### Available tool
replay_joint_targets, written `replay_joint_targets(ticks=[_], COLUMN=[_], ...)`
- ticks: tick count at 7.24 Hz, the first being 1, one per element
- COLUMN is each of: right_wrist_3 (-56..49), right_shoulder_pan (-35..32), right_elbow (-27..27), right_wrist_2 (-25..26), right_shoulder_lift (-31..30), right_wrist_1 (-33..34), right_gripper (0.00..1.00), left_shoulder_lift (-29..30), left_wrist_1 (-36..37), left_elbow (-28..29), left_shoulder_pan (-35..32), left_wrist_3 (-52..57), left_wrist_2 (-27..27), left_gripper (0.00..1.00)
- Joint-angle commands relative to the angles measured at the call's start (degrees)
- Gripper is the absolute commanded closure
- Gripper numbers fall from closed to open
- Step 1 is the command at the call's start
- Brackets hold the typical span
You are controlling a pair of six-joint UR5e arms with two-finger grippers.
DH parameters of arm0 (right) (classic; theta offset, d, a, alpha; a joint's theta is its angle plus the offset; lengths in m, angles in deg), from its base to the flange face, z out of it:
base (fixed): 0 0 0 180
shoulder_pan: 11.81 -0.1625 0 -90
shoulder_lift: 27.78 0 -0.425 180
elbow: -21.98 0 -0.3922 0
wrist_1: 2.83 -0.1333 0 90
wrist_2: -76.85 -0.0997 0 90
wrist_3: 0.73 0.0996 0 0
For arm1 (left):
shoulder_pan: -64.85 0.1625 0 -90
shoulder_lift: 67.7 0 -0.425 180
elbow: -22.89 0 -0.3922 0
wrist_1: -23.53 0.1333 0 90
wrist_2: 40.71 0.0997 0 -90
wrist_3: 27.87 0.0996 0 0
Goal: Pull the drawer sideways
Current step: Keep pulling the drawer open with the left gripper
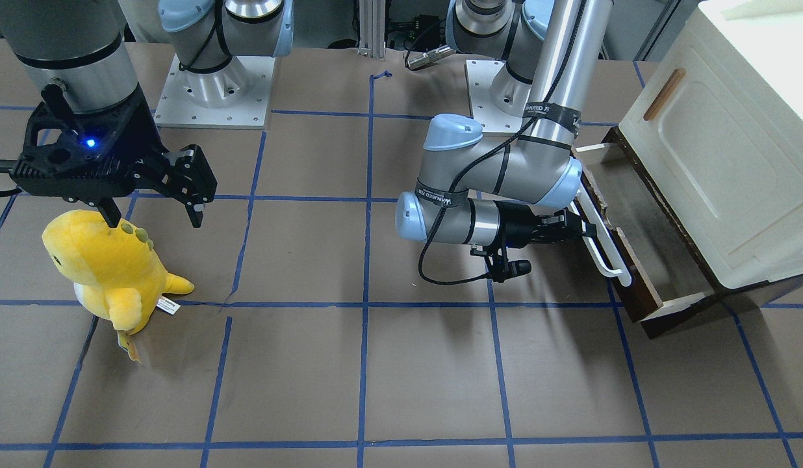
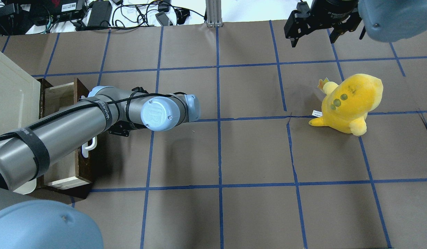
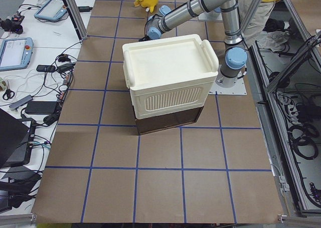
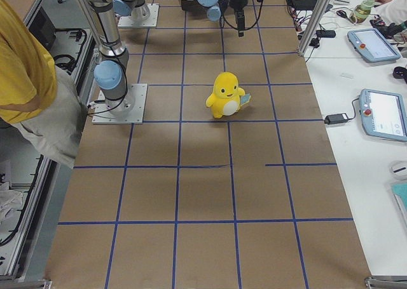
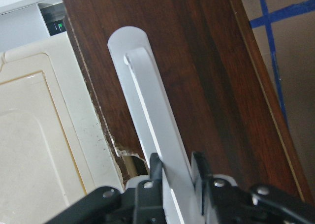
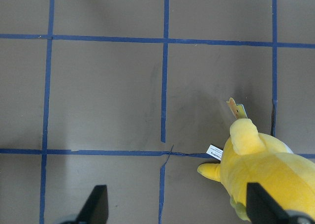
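The drawer (image 1: 642,227) stands pulled out from under the cream cabinet (image 1: 720,162). It has a dark brown front (image 5: 211,61), a long white bar handle (image 1: 606,250) and a greyish inside. My left gripper (image 1: 586,229) is shut on the handle, and in the left wrist view the two black fingers of the gripper (image 5: 174,167) clamp the white bar (image 5: 147,106). In the overhead view the left arm hides this gripper, and only the handle's end (image 2: 89,147) and the drawer (image 2: 66,169) show. My right gripper (image 1: 151,211) hangs open and empty, far from the drawer.
A yellow plush toy (image 1: 109,266) stands on the brown paper below the right gripper (image 6: 177,209) and also shows in the overhead view (image 2: 348,103). The cabinet door has a small wooden handle (image 1: 663,94). Blue tape lines grid the table.
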Motion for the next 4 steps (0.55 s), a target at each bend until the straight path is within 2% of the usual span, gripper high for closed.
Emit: replay_joint_targets(ticks=[1, 4], right_wrist_3=[0.0, 0.0], right_shoulder_pan=[0.0, 0.0], right_elbow=[0.0, 0.0], right_wrist_2=[0.0, 0.0], right_shoulder_lift=[0.0, 0.0], right_wrist_1=[-0.1, 0.0], right_gripper=[0.0, 0.0], left_shoulder_lift=[-0.1, 0.1], left_wrist_1=[0.0, 0.1], left_elbow=[0.5, 0.7], left_shoulder_pan=[0.0, 0.0], left_wrist_3=[0.3, 0.3], left_wrist_2=[0.1, -0.4], left_gripper=[0.71, 0.71])
